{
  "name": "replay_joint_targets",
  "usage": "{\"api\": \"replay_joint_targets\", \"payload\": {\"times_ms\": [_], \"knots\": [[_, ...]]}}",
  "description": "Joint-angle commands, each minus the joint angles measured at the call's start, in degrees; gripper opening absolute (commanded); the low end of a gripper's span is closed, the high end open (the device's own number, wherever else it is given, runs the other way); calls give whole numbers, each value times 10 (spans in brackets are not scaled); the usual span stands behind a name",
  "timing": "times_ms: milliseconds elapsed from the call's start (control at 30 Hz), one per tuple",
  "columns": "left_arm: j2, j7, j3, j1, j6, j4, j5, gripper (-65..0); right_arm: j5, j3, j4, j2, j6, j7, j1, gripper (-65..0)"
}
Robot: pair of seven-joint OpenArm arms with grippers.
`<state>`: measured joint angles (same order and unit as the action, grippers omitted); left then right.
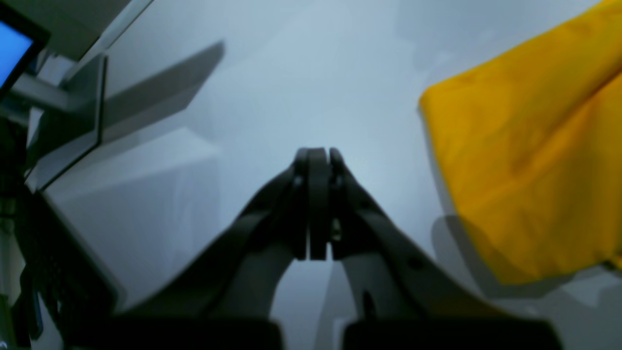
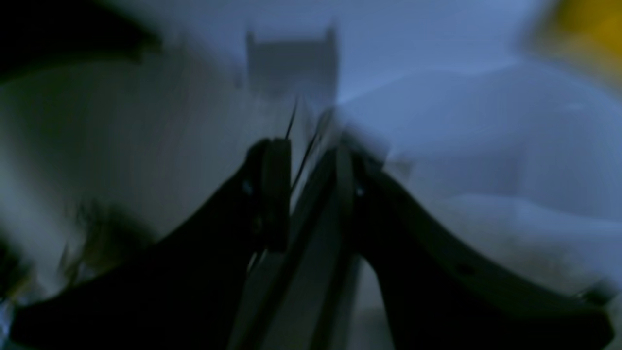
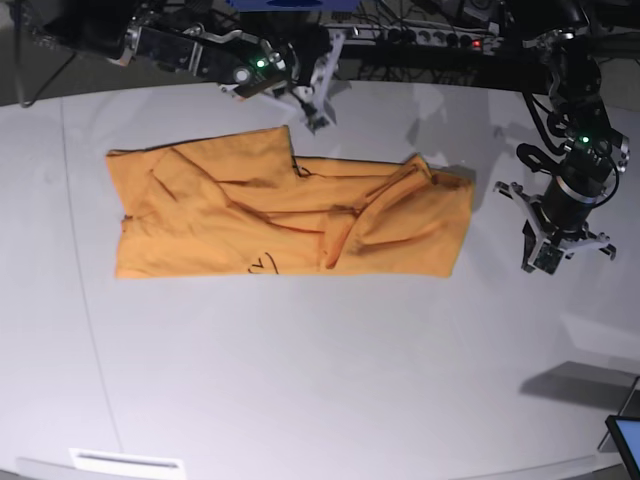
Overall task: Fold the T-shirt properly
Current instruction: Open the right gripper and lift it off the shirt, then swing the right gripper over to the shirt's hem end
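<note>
The orange-yellow T-shirt [image 3: 290, 215] lies partly folded and creased on the white table, left of centre, with a dark mark near its front edge. My right gripper [image 3: 314, 116] hovers just behind the shirt's back edge. In the blurred right wrist view its fingers [image 2: 277, 184] stand apart with nothing between them, and the shirt [image 2: 588, 29] is a yellow smear at top right. My left gripper [image 3: 541, 260] is off the shirt's right end, a short way from the cloth. In the left wrist view it [image 1: 318, 154] is shut and empty, with the shirt [image 1: 525, 160] to its right.
A screen corner [image 3: 625, 440] shows at the front right of the table, and a blue screen [image 1: 12, 53] appears in the left wrist view. Cables and a power strip [image 3: 440, 38] run along the back. A white label [image 3: 125, 462] lies at the front edge.
</note>
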<state>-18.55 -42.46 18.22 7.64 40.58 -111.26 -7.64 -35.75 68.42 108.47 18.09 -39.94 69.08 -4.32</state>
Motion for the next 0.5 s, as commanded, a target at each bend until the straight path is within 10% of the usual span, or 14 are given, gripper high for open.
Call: {"api": "replay_joint_targets", "payload": {"times_ms": [0,200,467], "knots": [[-9,10,3,-6,-6,-9,-3,-650,8,-4,13,-6,-1,-13,-12,-488],[-8,10,2,0,-6,-9,-4,-650,-3,-36,45,-34,-1,-8,-22,-485],[-10,8,1,4,-6,-7,-4,-650,-170,-95,51,-85,-1,14,-50,-486]]}}
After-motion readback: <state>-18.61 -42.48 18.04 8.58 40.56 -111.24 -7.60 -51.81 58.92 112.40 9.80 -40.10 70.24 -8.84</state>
